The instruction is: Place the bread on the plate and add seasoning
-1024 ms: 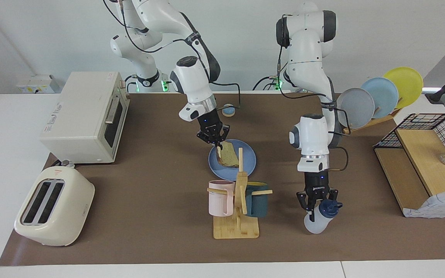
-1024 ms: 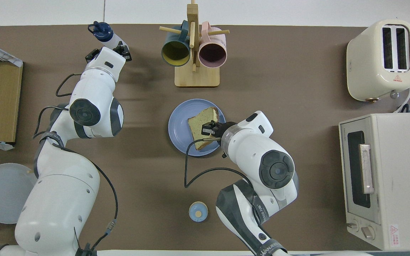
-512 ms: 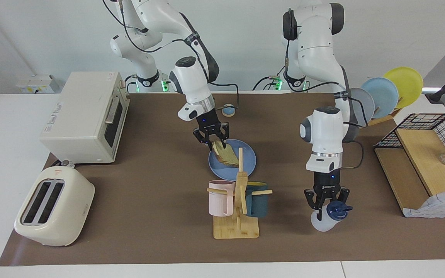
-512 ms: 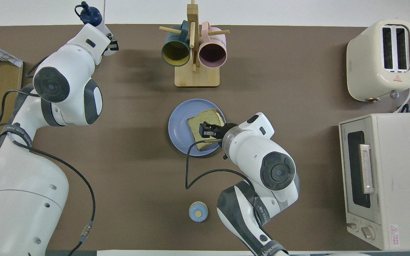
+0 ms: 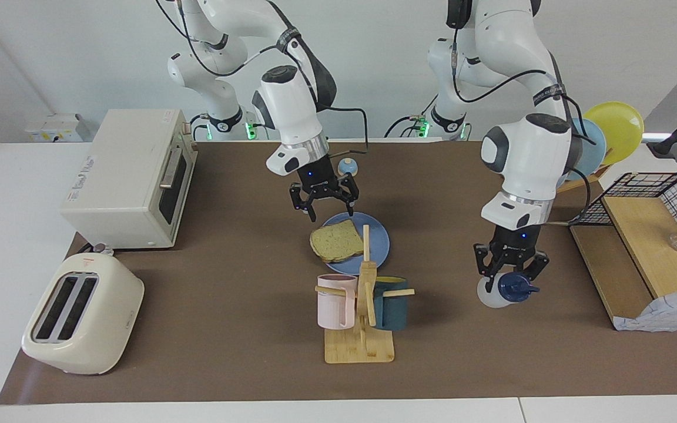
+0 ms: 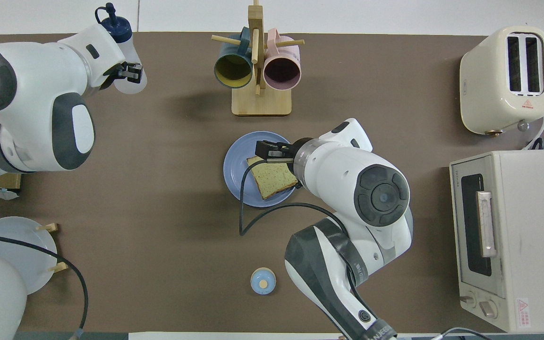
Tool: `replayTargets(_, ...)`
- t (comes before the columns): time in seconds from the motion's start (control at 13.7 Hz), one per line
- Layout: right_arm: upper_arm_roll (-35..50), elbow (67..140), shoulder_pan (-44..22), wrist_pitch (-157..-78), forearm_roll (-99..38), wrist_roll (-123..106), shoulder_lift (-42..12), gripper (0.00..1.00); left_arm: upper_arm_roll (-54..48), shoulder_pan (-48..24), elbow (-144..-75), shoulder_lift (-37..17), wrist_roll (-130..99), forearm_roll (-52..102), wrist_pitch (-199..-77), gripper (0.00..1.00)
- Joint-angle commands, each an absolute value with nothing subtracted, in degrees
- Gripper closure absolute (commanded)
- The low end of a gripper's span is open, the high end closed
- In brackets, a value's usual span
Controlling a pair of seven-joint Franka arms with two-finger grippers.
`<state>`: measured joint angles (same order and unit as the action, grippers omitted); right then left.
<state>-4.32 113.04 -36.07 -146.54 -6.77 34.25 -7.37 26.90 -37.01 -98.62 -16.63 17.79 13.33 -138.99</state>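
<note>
item: bread point(image 5: 337, 241), flat on the plate point(image 5: 378, 235), just nearer the robots than the mug rack point(image 5: 359, 317). placing step looks done.
item: right gripper point(image 5: 324, 207), jaws spread and empty, over the plate.
item: left gripper point(image 5: 509, 271), clamped on the bottle point(image 5: 500, 291), airborne toward the left arm's end from the rack; cap seems to point sideways.
next: carry the bottle over the bread, tip it cap-down.

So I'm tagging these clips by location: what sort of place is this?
Probably a robotics lab staged as a breakfast kitchen, not a home: a toaster, a toaster oven and a mug rack sit on a brown mat over a white table, with two robot arms mounted at its edge.
</note>
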Motion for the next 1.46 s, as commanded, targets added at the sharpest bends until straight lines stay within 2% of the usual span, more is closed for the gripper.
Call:
replayTargets(0.0, -3.87, 106.38, -35.33, -138.47, -7.47, 34.1, -7.91, 0.0, 26.54, -37.44, -100.98, -8.9, 26.07, 12.92, -128.1, 1.0)
replayTargets(0.15, -3.96, 98.39, -33.93, -130.03, -14.81, 34.19, -9.49, 0.0, 26.46, -37.44, -101.86, -3.98, 32.32, 12.92, -119.4, 1.0)
replayTargets(0.29, -3.96, 94.58, -31.13, -124.83, -24.3, 34.36, -9.67, 0.0, 26.28, -37.53, -102.04, -0.54, 38.29, 12.92, -111.14, 1.0)
replayTargets(0.66, -4.3, 95.09, -25.85, -110.76, -39.79, 32.78, -4.15, 0.01, 26.19, -42.52, -104.5, 5.7, 47.62, 12.92, -99.33, 1.0)
replayTargets(0.88, -3.96, 96.23, -25.92, -111.53, -40.08, 42.41, -2.73, 0.01, 25.84, -45.7, -105.99, 6.76, 52.89, 12.92, -98.0, 1.0)
replayTargets(1.02, -3.78, 97.9, -29.51, -113.36, -40.34, 51.56, -1.68, 0.0, 24.53, -45.88, -106.26, 7.03, 57.46, 12.83, -97.65, 1.0)
replayTargets(1.1, -3.78, 97.65, -30.14, -115.73, -39.91, 51.77, -1.76, 0.0, 23.74, -45.97, -106.52, 7.21, 58.44, 12.83, -97.3, 1.0)
replayTargets(1.39, -3.69, 97.82, -33.04, -115.75, -35.88, 51.42, -1.58, 0.01, 20.75, -45.97, -107.49, 8.08, 58.36, 12.66, -96.24, 1.0)
